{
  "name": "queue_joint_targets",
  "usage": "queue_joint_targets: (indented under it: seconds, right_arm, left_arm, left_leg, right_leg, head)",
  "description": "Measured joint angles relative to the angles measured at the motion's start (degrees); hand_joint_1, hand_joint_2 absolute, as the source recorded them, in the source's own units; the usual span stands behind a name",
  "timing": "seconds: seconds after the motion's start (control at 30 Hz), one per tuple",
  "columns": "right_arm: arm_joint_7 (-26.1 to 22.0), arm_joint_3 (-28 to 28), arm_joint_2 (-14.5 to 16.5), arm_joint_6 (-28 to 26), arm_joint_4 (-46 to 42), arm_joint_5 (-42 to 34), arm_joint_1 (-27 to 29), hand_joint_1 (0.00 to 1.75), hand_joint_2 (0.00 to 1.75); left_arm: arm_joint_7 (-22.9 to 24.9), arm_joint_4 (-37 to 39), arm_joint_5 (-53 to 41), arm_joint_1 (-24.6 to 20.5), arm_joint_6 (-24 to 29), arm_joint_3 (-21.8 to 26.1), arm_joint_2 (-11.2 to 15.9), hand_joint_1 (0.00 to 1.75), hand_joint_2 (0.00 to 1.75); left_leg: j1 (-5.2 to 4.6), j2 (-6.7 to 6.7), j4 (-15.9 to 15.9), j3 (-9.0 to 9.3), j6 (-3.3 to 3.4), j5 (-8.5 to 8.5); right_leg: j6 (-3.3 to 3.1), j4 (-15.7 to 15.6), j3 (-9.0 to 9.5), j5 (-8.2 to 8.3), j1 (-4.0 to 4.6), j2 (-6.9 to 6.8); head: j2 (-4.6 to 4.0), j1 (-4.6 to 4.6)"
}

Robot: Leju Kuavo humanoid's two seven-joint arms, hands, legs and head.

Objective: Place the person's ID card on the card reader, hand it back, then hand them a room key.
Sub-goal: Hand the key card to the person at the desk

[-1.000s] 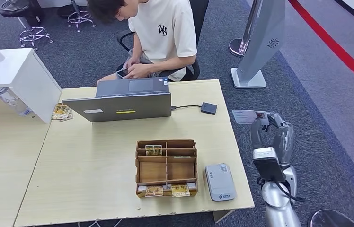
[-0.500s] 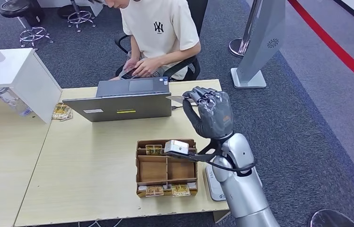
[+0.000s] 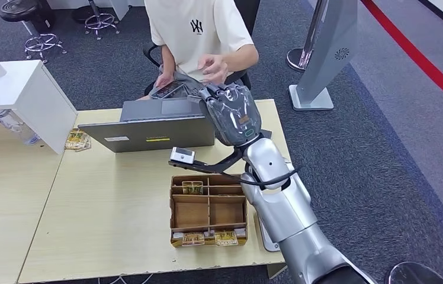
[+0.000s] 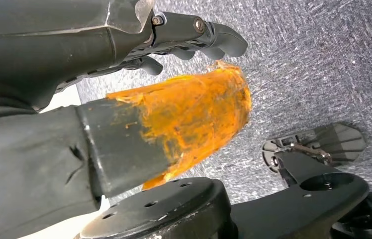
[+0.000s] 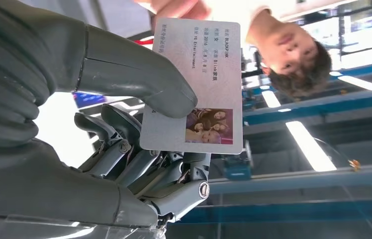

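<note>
1. Right hand (image 3: pixel 233 112) is raised over the far edge of the table (image 3: pixel 118 195), just past the laptop (image 3: pixel 154 127), palm toward the seated person (image 3: pixel 198 35).
2. In the right wrist view, the right hand (image 5: pixel 124 144) pinches the ID card (image 5: pixel 199 74) between thumb and fingers; printed side faces the camera.
3. The person's hand (image 3: pixel 213 66) is lifted close to the robot's fingers; in the wrist view, fingertips (image 5: pixel 176 7) are near the card's far edge.
4. Card reader (image 3: pixel 269 234) lies at the near right table edge, partly behind the arm, beside the wooden tray (image 3: pixel 208 208).
5. The tray holds room keys (image 3: pixel 192 187) in some compartments.
6. Left hand (image 4: pixel 174 99) hangs over carpet, fingers curled, holding nothing.
</note>
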Motion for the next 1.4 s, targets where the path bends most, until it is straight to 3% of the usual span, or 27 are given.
queue_joint_targets:
  seconds: [0.2,0.37,0.4,0.5,0.53,0.7,0.87,0.97,1.03,1.13,1.23,1.3,1.4]
  right_arm:
    - [11.2,6.6,-1.9,0.0,4.7,1.4,-3.8,1.75,1.75]
    - [15.0,10.7,-3.9,0.0,6.3,1.4,-4.6,1.75,1.75]
    - [15.8,11.3,-4.2,0.0,6.4,1.4,-4.7,1.61,1.75]
    - [18.2,12.8,-5.4,0.0,6.8,1.4,-4.9,0.30,1.75]
    - [18.9,13.2,-5.8,0.1,6.8,1.3,-4.9,0.00,1.75]
    - [22.5,15.3,-8.0,0.5,7.3,1.2,-5.9,0.00,1.75]
    - [21.9,15.7,-9.4,0.1,4.5,1.4,-3.8,0.00,1.75]
    - [16.6,14.0,-9.4,0.0,-1.7,0.1,0.2,0.00,1.75]
    - [7.6,11.0,-8.1,-0.1,-6.6,-3.2,4.2,0.00,1.75]
    - [-8.3,3.9,-3.9,-0.1,-12.8,-9.4,10.9,0.00,1.75]
    - [-18.6,-2.9,0.2,-0.1,-17.2,-14.0,16.6,0.00,1.75]
    - [-22.9,-6.1,2.3,-0.1,-19.8,-17.3,20.3,0.00,1.75]
    - [-25.0,-8.3,3.4,-0.1,-23.9,-20.3,25.0,0.00,1.75]
  left_arm:
    - [0.7,0.0,-0.9,-0.5,-0.2,-0.7,0.0,0.00,0.00]
    - [0.9,0.0,-1.0,-0.5,-0.2,-1.1,0.0,0.00,0.00]
    - [0.9,0.0,-1.1,-0.5,-0.2,-1.1,0.0,0.00,0.00]
    - [1.0,0.0,-1.3,-0.5,-0.2,-1.1,0.0,0.00,0.00]
    - [1.0,0.0,-1.5,-0.5,-0.2,-1.2,0.0,0.00,0.00]
    - [1.2,0.0,-3.1,-0.5,-0.1,-1.2,0.0,0.00,0.00]
    - [1.0,0.0,-3.3,-0.4,-0.1,-1.2,0.0,0.00,0.00]
    - [0.7,0.0,-2.9,-0.2,0.2,-1.1,0.0,0.00,0.00]
    - [0.3,0.0,-2.6,0.0,0.6,-1.1,0.0,0.00,0.00]
    - [-0.2,0.0,-2.1,0.4,1.1,-0.9,0.0,0.00,0.00]
    - [-0.7,0.0,-1.7,0.8,1.4,-0.6,0.0,0.00,0.00]
    - [-1.2,0.0,-1.4,1.0,1.8,-0.4,0.0,0.00,0.00]
    - [-1.7,0.0,-0.9,1.4,2.5,0.2,0.0,0.00,0.00]
  left_leg:
    - [-0.01,-0.01,0.0,-0.01,0.00,-0.01]
    - [-0.01,-0.01,0.0,-0.04,0.00,-0.01]
    - [-0.01,-0.01,0.0,-0.04,0.00,-0.01]
    - [-0.01,-0.01,0.0,-0.04,0.00,-0.01]
    - [-0.01,-0.01,0.0,-0.04,0.00,-0.01]
    - [-0.01,0.00,0.0,-0.05,0.00,-0.01]
    - [-0.01,-0.01,0.0,-0.07,0.00,-0.01]
    - [0.00,-0.03,0.0,-0.09,0.01,-0.03]
    - [0.01,-0.07,0.0,-0.13,0.00,-0.06]
    - [0.02,-0.08,0.0,-0.15,-0.02,-0.09]
    - [0.03,-0.08,0.0,-0.17,-0.02,-0.09]
    - [0.02,-0.08,0.0,-0.17,-0.02,-0.09]
    - [0.01,-0.05,0.0,-0.17,0.00,-0.10]
  right_leg:
    - [0.00,0.0,-0.02,0.00,0.00,0.00]
    - [0.00,0.0,-0.05,0.00,-0.01,0.00]
    - [0.00,0.0,-0.05,0.00,-0.01,0.00]
    - [0.00,0.0,-0.06,0.00,-0.01,-0.01]
    - [0.00,0.0,-0.06,0.00,-0.01,-0.01]
    - [0.01,0.0,-0.08,0.01,-0.01,0.01]
    - [0.00,0.0,-0.09,0.00,0.00,0.00]
    - [0.01,0.0,-0.11,-0.03,0.01,-0.01]
    - [0.01,0.0,-0.13,-0.06,0.02,-0.05]
    - [0.02,0.0,-0.16,-0.10,0.02,-0.07]
    - [0.02,0.0,-0.17,-0.12,0.03,-0.08]
    - [0.03,0.0,-0.16,-0.12,0.02,-0.08]
    - [0.03,0.0,-0.17,-0.11,-0.01,-0.07]
  head:
    - [0.00,0.00]
    - [0.00,-0.01]
    - [0.00,-0.01]
    - [0.00,0.00]
    - [0.00,0.00]
    - [0.00,0.00]
    - [0.00,0.00]
    - [0.00,-0.01]
    - [0.00,0.00]
    - [0.00,-0.01]
    - [0.00,0.00]
    - [0.00,0.01]
    - [0.00,0.04]
